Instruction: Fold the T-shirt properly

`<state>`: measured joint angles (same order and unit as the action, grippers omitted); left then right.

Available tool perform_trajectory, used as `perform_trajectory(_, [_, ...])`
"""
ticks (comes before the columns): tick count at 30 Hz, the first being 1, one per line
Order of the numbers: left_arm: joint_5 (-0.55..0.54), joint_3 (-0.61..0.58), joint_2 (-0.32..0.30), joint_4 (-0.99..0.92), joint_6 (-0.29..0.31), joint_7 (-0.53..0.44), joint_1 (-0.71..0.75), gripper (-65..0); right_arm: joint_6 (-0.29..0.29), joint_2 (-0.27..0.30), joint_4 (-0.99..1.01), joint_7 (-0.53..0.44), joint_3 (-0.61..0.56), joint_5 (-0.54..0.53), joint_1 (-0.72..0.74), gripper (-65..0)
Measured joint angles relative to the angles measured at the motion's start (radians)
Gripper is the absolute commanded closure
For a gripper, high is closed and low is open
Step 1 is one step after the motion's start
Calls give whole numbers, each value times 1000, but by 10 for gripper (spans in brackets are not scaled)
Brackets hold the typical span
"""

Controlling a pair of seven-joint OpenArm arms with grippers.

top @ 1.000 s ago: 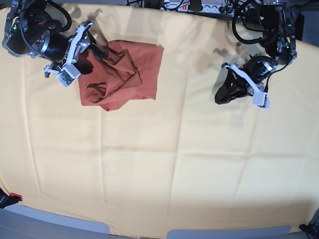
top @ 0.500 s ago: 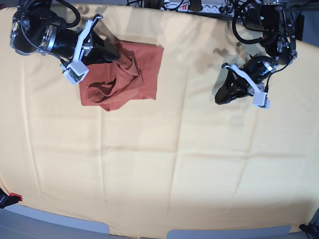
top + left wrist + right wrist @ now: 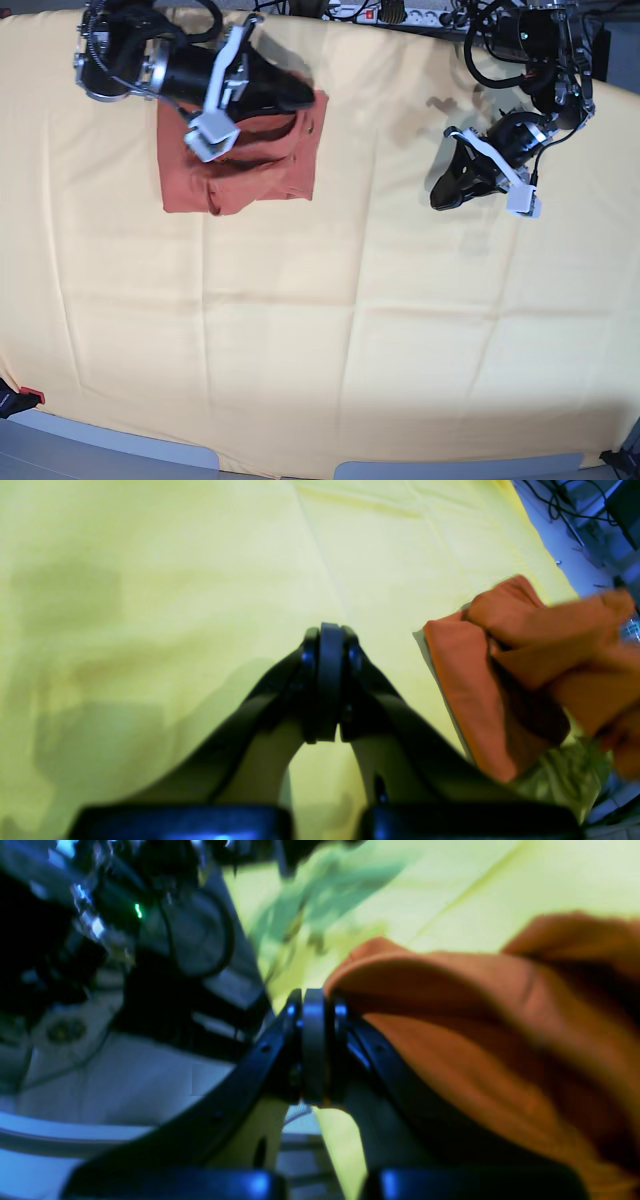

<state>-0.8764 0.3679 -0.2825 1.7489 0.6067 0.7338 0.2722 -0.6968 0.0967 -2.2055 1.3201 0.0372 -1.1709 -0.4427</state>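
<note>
From my overhead base camera I see a table covered by a wide pale yellow cloth (image 3: 330,330). The rust-orange T-shirt (image 3: 250,175) lies bunched and partly folded near the cloth's far edge, toward the left of this view.

My right gripper (image 3: 305,100) reaches across the top of the shirt from the left, its black fingers lying along the shirt's far edge. In the right wrist camera, the right gripper's jaws are pressed together with a fold of the orange fabric (image 3: 450,1030) pinched at the tips, and the cloth of the shirt rises in a ridge beside them. That picture is blurred, so I cannot make out how much fabric sits between the pads.

My left gripper (image 3: 442,196) rests well apart from the shirt, on the right side of the base view, over bare yellow cloth. In the left wrist camera, its jaws are together with nothing between them, and the crumpled shirt (image 3: 500,680) shows off to the right.

Cables and a power strip (image 3: 400,12) sit beyond the table's far edge.
</note>
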Motion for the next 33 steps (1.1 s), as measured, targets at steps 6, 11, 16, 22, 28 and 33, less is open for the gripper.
perform_trajectory(6, [0,0,10,0,0,0,0,0,0,0,0,-72,-169,251,18,0])
perform_trajectory(11, [0,0,11,0,0,0,0,0,0,1,0,-90,-228,282,27,-308])
perform_trajectory(16, [0,0,11,0,0,0,0,0,1,3,-13,-84,-311,247,48,-396])
perform_trajectory(22, [2,0,11,0,0,0,0,0,2,2,-126,-90,-322,311,91,-392])
perform_trajectory(28, [5,0,10,0,0,0,0,0,3,42,-133,-225,-258,531,91,-336])
perform_trajectory(33, [5,0,10,0,0,0,2,0,3,111,-133,-283,-200,612,90,-312])
